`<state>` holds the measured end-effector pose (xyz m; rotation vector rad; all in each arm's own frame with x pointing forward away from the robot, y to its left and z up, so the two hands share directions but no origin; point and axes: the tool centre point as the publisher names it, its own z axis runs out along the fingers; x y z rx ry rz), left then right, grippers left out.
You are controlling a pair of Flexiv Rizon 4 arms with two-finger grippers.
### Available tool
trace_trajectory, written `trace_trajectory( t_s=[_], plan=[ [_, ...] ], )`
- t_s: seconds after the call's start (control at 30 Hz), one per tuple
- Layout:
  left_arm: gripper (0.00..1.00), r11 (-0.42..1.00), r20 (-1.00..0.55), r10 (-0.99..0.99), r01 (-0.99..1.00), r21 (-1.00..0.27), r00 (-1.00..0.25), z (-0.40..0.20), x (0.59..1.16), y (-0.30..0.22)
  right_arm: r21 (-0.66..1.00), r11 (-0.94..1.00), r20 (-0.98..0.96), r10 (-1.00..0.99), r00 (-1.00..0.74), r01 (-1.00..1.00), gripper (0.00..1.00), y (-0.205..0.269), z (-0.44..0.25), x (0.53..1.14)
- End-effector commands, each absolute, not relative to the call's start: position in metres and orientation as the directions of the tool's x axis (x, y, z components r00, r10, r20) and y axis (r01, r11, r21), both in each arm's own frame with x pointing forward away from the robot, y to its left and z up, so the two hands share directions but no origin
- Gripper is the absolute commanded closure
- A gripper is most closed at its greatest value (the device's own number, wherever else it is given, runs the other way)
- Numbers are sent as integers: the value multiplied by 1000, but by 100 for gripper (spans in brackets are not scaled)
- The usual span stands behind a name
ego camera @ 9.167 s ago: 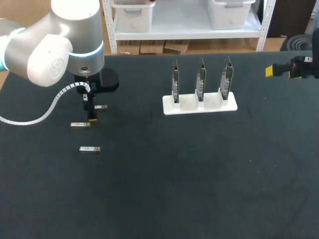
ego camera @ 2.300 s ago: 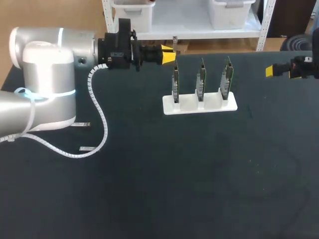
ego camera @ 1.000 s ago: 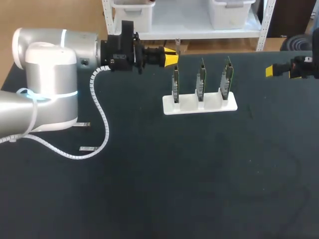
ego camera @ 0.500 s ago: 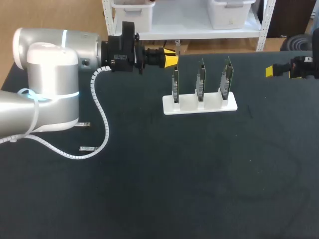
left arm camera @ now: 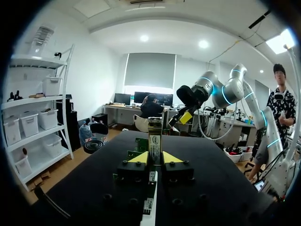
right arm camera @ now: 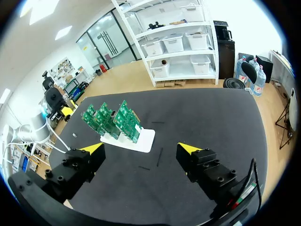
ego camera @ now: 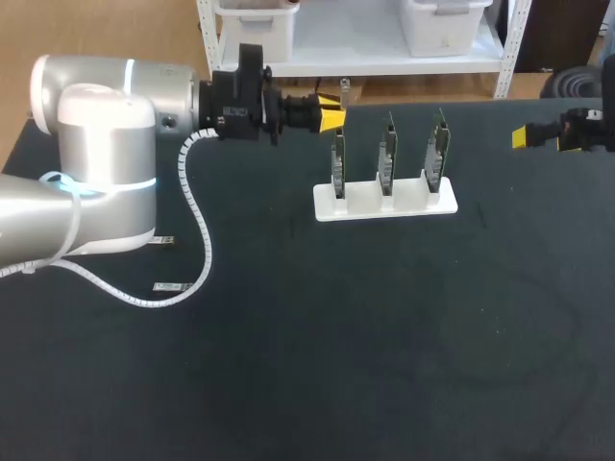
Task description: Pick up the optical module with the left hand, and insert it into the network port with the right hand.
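Note:
My left gripper [ego camera: 333, 114] hovers at the far side of the table, just left of the board stand, shut on a small silver optical module [ego camera: 345, 89]. In the left wrist view the module [left arm camera: 154, 137] stands upright between the yellow tips of the gripper [left arm camera: 155, 158]. Three green network boards [ego camera: 387, 154] stand upright in a white stand [ego camera: 384, 202]; the boards [left arm camera: 139, 145] show just past the left fingers. My right gripper [ego camera: 540, 135] hangs open at the right edge of the table, holding nothing. Seen from its own wrist, the right gripper [right arm camera: 141, 149] points toward the boards [right arm camera: 113, 120].
Two more silver modules lie on the black table at the left: one [ego camera: 174, 286] in the open, one [ego camera: 165, 240] partly hidden by my left arm [ego camera: 106, 163]. The dark tabletop [ego camera: 384, 336] spreads wide in front of the stand.
My left gripper has risen and moved well to the right, toward the boards, with the module in it. The right arm has not moved.

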<state>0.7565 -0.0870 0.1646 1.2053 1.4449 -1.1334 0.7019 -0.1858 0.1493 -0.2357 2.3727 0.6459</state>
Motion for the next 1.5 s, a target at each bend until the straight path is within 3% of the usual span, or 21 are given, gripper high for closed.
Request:
trace_trajectory(
  t_s=[0.03,0.5,0.73,0.97,1.5],
  plan=[
    [100,92,-981,160,991,-98,-112,164,759,-87,383,866,-642,0,-766,-321,0,-185,150,700],
    [100,98,-980,169,991,-93,-109,164,760,-85,383,866,-642,0,-766,-321,0,-185,150,700],
    [100,98,-980,169,991,-93,-109,164,760,-85,295,785,-694,-216,-686,-545,0,-205,170,725],
    [100,98,-980,169,991,-93,-109,164,760,-85,241,651,-716,-382,-585,-720,0,-185,183,766],
    [100,98,-980,169,991,-93,-109,164,760,-85,257,635,-720,-376,-583,-729,0,-165,186,783]
  ],
)
